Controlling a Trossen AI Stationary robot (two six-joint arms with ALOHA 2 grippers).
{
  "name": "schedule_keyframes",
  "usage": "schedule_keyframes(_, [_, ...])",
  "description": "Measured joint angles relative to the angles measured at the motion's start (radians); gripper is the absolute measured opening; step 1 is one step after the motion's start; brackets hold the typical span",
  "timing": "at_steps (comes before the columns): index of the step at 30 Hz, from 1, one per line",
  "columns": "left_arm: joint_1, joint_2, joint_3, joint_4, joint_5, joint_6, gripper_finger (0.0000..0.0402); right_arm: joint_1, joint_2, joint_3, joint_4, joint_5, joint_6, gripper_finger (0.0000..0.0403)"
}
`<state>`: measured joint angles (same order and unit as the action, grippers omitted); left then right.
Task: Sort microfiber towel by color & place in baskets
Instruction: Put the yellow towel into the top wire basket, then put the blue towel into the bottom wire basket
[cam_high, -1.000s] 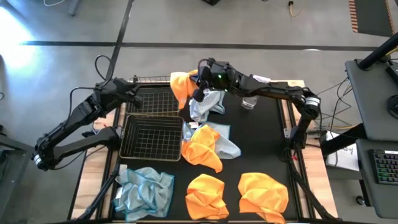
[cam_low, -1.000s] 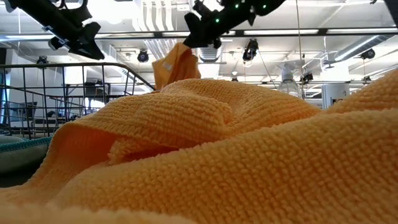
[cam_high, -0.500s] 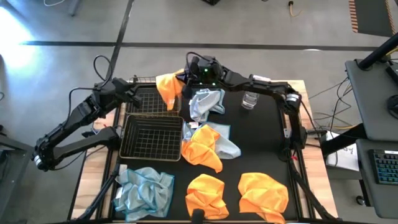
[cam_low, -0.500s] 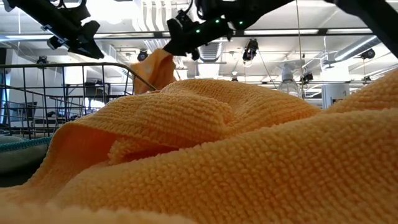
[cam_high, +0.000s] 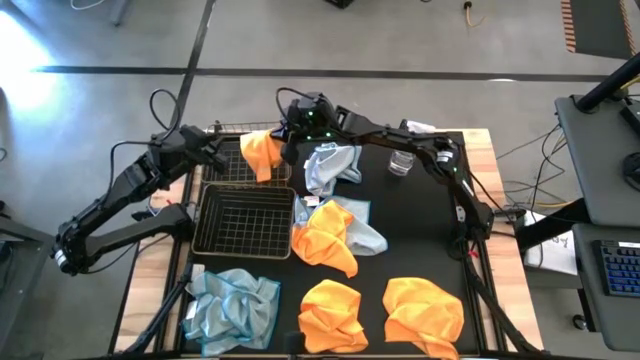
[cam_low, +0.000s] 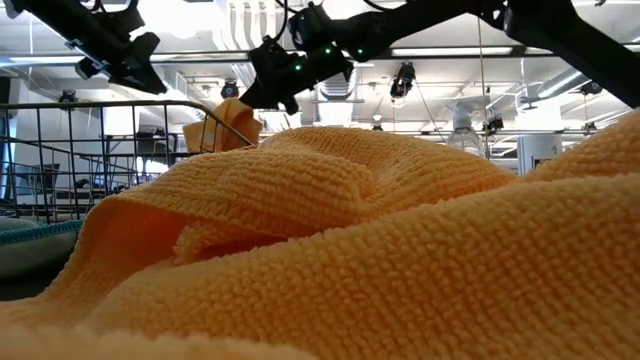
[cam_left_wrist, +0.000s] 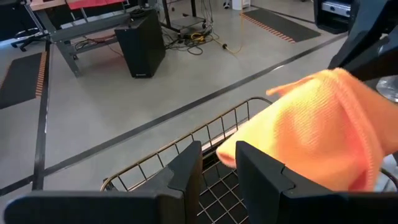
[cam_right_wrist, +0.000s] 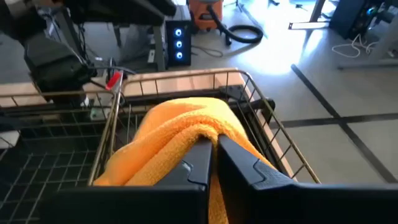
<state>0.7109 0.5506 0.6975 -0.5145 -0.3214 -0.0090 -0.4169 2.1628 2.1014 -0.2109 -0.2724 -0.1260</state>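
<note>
My right gripper reaches across to the far left and is shut on an orange towel above the far wire basket. My left gripper hovers over the far basket's left side, narrowly open, touching nothing; the carried orange towel shows close ahead of it. The near basket holds nothing. A blue-grey towel lies right of the far basket, and an orange towel over a blue-grey one lies at mid-table. One blue-grey and two orange towels lie along the near edge. My right gripper pinches a bunched fold of the orange towel between its two fingers. It comes slanting down from the table's right side. The towel hangs from the fingers inside the far basket's rim; whether its lower end touches the mesh is hidden.
A clear plastic bottle stands on the black mat right of the far blue-grey towel. Wooden strips edge the table on both sides. In the low view a big orange towel fills the foreground and hides the table surface.
My right gripper has travelled toward the table's left and dipped lower, staying shut. The orange towel went with it, from the far basket's right edge to above the basket's middle, and now hangs lower, partly inside the rim.
</note>
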Motion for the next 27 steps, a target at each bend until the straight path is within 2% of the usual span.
schedule_keyframes(9, [0.000, -0.005, 0.000, -0.001, 0.000, 0.000, 0.0084, -0.001, -0.020, 0.005, -0.077, -0.028, -0.031, 0.0100])
schedule_keyframes(14, [0.000, -0.004, 0.000, -0.007, 0.000, 0.000, 0.0084, -0.001, -0.048, 0.005, -0.316, -0.025, -0.078, 0.0131])
schedule_keyframes(22, [0.000, -0.005, 0.000, -0.005, 0.000, 0.000, 0.0084, 0.003, -0.111, 0.005, -0.849, -0.015, -0.134, 0.0126])
schedule_keyframes(27, [0.000, -0.003, 0.000, -0.002, 0.000, -0.001, 0.0084, 0.007, -0.115, 0.004, -1.013, -0.015, -0.131, 0.0113])
